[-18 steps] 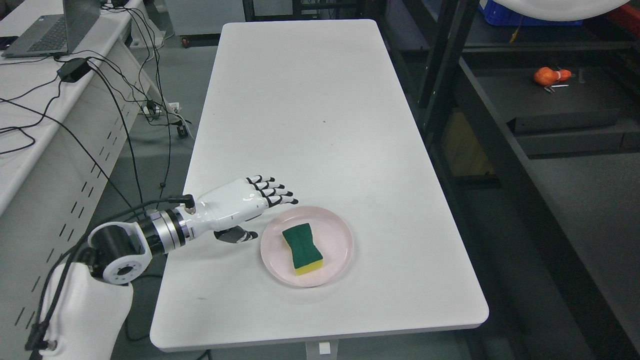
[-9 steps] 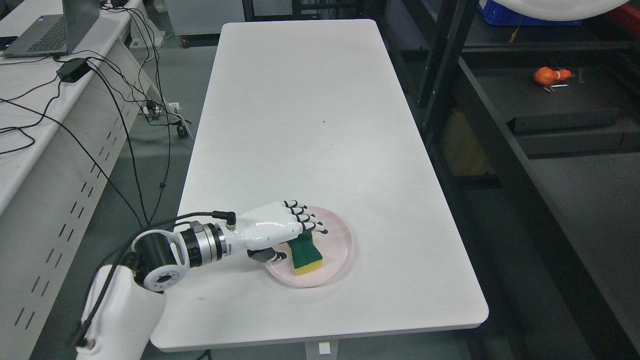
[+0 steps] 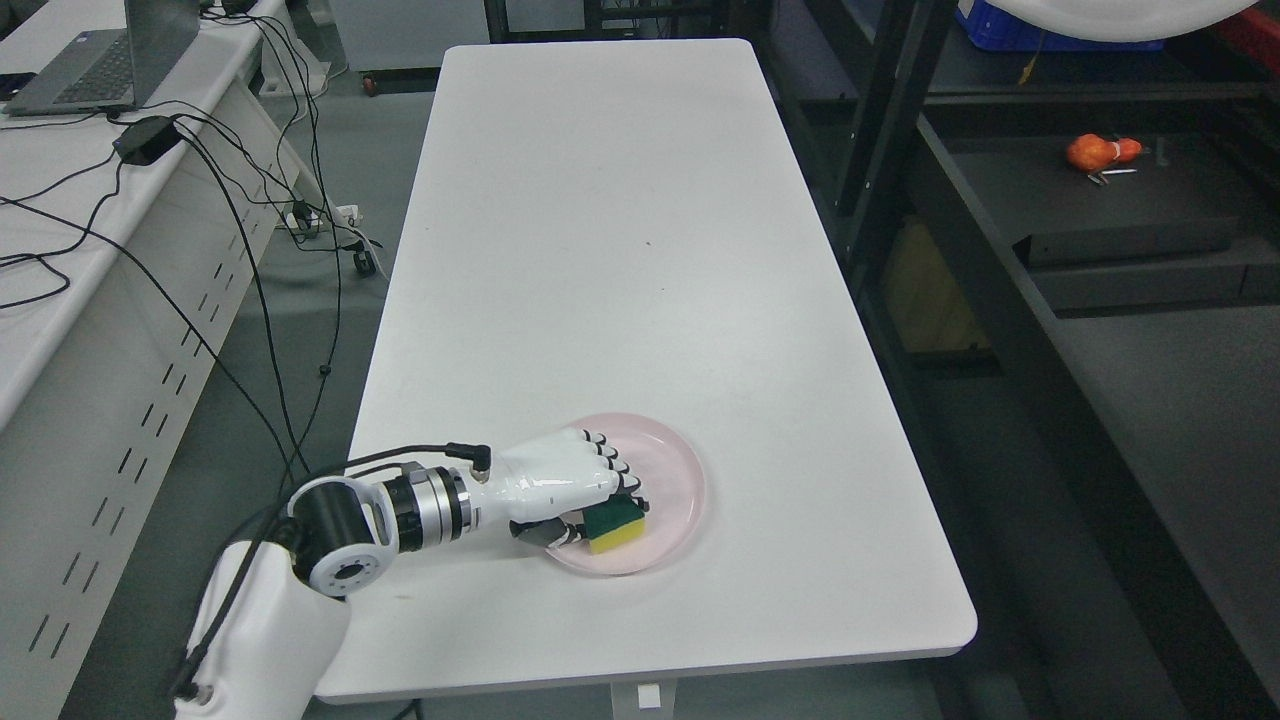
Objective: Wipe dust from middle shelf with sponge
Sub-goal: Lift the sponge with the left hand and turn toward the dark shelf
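A green and yellow sponge [image 3: 616, 530] lies on a pink plate [image 3: 672, 478] near the front of the white table [image 3: 600, 200]. My left hand [image 3: 600, 515] reaches in from the lower left and covers most of the sponge. Its fingers [image 3: 618, 472] curl down over the sponge's top and the thumb presses its near left side. The sponge still rests on the plate. The dark metal shelf unit [image 3: 1010, 300] stands to the right of the table. My right arm is out of view.
An orange object [image 3: 1100, 152] lies on a dark shelf board at the upper right. A second white desk [image 3: 60, 220] with a laptop [image 3: 90, 60], a power brick and hanging cables stands on the left. A blue crate [image 3: 1010, 25] sits at the top right.
My left hand moved right and down from beside the plate onto the sponge, and its fingers curled around it. The sponge and plate have stayed in place.
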Available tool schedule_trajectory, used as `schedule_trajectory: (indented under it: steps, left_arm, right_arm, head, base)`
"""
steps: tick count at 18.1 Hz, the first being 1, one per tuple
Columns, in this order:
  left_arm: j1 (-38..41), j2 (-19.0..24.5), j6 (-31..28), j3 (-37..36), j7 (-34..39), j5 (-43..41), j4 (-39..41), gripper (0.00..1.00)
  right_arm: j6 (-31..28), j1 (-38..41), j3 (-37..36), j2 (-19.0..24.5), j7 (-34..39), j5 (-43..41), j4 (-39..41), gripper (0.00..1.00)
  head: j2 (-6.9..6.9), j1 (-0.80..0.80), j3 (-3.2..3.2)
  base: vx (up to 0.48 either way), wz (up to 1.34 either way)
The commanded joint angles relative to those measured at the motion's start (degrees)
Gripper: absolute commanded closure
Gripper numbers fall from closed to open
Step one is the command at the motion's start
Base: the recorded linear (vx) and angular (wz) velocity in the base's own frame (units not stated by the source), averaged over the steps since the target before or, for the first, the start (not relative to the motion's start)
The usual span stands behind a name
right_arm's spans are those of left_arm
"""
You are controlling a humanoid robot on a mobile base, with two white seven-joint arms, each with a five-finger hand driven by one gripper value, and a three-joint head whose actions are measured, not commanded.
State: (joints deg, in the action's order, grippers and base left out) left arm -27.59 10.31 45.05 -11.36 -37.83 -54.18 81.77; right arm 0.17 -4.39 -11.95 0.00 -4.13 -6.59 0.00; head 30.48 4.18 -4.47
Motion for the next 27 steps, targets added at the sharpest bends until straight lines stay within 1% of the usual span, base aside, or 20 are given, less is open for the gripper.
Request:
schedule_trajectory:
  steps: [1,2,3,5,7,8,9,11,13,14,21,27]
  left_arm:
    - [0.3,-0.5,-0.1,4.0,-0.7,2.0,-1.7,0.74]
    - [0.2,-0.5,-0.1,5.4,-1.1,4.7,-1.8,0.81]
    - [0.1,-0.4,-0.1,6.0,-1.6,7.3,-1.7,0.83]
    - [-0.3,0.3,-0.1,6.5,-2.9,13.9,-1.8,0.84]
    - [0.0,0.4,-0.1,7.8,-3.8,20.8,-1.8,0.98]
    - [0.2,0.3,-0.1,8.4,-3.8,23.5,-1.8,1.0]
    - [0.3,0.0,-0.1,9.6,-3.7,24.8,-1.7,1.0]
    - [0.3,-0.7,-0.1,14.0,-3.7,25.1,-1.4,1.0]
    - [0.4,-2.4,-0.1,15.7,-3.7,25.3,-0.9,1.0]
    - [0.4,-2.4,-0.1,16.4,-3.7,25.3,-0.3,1.0]
    - [-0.7,-2.7,-0.1,15.5,-3.8,25.2,3.4,1.0]
    - [-1.8,-4.4,-0.1,13.4,-4.1,24.6,3.8,1.0]
  right_arm:
    - [-4.2,0.0,0.0,-1.0,0.0,0.0,1.0,0.0]
    - [-4.2,0.0,0.0,-1.0,0.0,0.0,1.0,0.0]
    - [-4.3,0.0,0.0,-1.0,-0.1,0.0,1.0,0.0]
    - [-4.2,0.0,0.0,-1.0,0.0,0.0,1.0,0.0]
    - [-4.2,0.0,0.0,-1.0,-0.1,0.0,1.0,0.0]
    - [-4.2,0.0,0.0,-1.0,0.0,0.0,1.0,0.0]
    - [-4.2,0.0,0.0,-1.0,0.0,0.0,1.0,0.0]
    - [-4.2,0.0,0.0,-1.0,0.0,0.0,1.0,0.0]
    - [-4.2,0.0,0.0,-1.0,0.0,0.0,1.0,0.0]
    - [-4.2,0.0,0.0,-1.0,-0.1,0.0,1.0,0.0]
    - [-4.2,0.0,0.0,-1.0,0.0,0.0,1.0,0.0]
    - [-4.2,0.0,0.0,-1.0,0.0,0.0,1.0,0.0]
  head:
    - [0.0,0.0,0.0]
    - [0.0,0.0,0.0]
    - [0.0,0.0,0.0]
    - [0.0,0.0,0.0]
    - [0.0,0.0,0.0]
    - [0.0,0.0,0.0]
    - [0.0,0.0,0.0]
    - [0.0,0.0,0.0]
    - [0.0,0.0,0.0]
    - [0.0,0.0,0.0]
    - [0.0,0.0,0.0]
    - [0.0,0.0,0.0]
  base:
    - [0.0,0.0]
    - [0.0,0.0]
    - [0.0,0.0]
    - [0.0,0.0]
    - [0.0,0.0]
    - [0.0,0.0]
    - [0.0,0.0]
    - [0.0,0.0]
    - [0.0,0.0]
    - [-0.014,0.0]
    - [-0.066,-0.09]
    - [-0.159,-0.32]
